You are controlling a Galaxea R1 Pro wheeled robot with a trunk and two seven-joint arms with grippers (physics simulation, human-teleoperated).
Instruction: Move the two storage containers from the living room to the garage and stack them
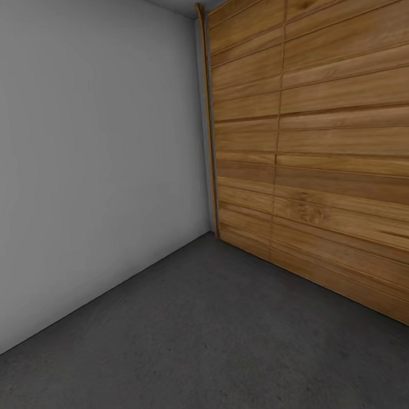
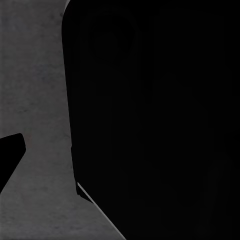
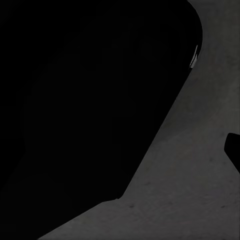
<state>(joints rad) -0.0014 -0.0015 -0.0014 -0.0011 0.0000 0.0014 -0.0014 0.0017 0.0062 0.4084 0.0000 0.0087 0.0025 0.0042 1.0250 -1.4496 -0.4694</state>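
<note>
From the head camera the robot faces a corner of the garage: a plain grey wall (image 1: 89,165) on the left, the dark floor (image 1: 198,347) running across the bottom, and the plank door (image 1: 323,144) on the right. No bin lies on the stretch of floor seen here, so where the two bins are cannot be told.

Each wrist camera looks down at mottled floor (image 2: 35,90) past a big black shape (image 2: 155,115) — probably part of the robot's own body. Whether either claw is wide, narrow or holding anything cannot be told from these views.

The risks, as I judge them: the base is close to a corner, so turning or rolling on could clip the wall or the door. And with the arms tucked against dark bodywork, reaching out blind could snag an arm on the robot itself — better to back off first.
</note>
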